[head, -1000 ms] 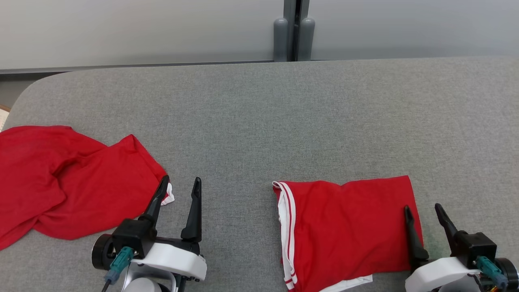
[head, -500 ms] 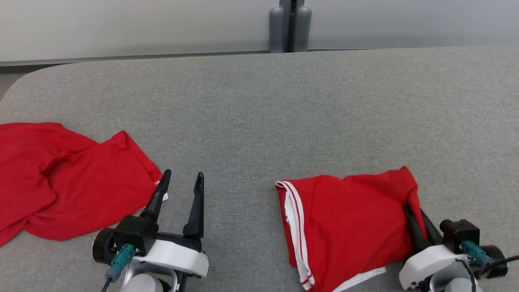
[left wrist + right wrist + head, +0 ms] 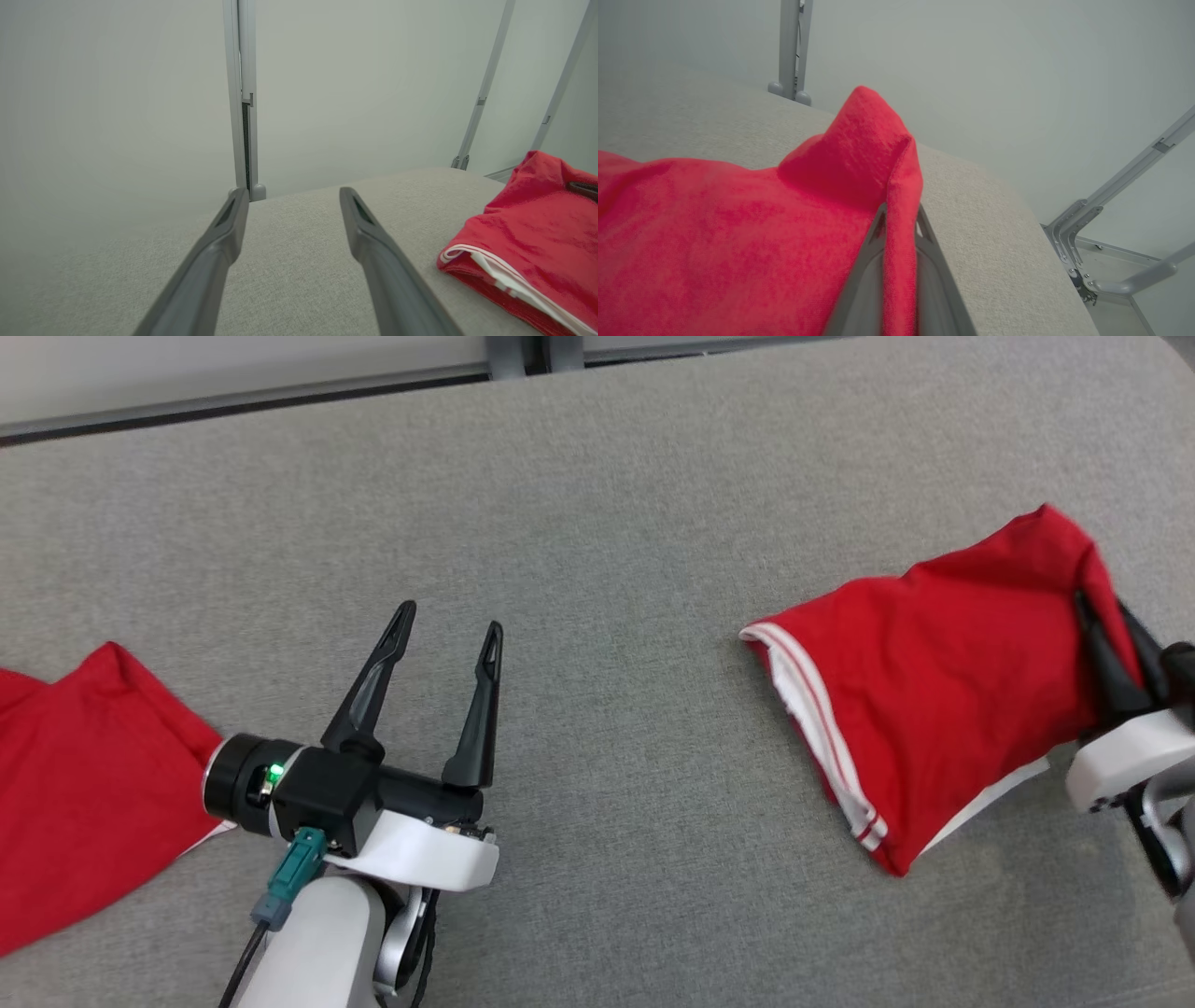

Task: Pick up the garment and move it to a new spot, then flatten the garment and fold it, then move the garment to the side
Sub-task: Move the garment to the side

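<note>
**Step in hand: side move of the folded garment**

Right fingers (image 3: 1100,653) are pinched narrow on the right-hand edge of the folded garment (image 3: 934,681). The right wrist view shows a ridge of red cloth clamped between them, standing up past the tips. The garment sits at the robot's right on the bench (image 3: 597,485), folded into a compact block with the white-striped hem facing centre. Fold looks done, so this reads as the final step, the move to the side.

Left fingers (image 3: 373,681) are spread wide and hold nothing, above bare bench near centre. A second red garment (image 3: 84,784) lies crumpled at far left, well apart.

The striped end probably rests on the bench, but that isn't clear from here.

Next move calls for a low, steady pull to the right so the layers don't slide apart, then setting down flat before release. One-edge grip is the risk: the fold may open.
</note>
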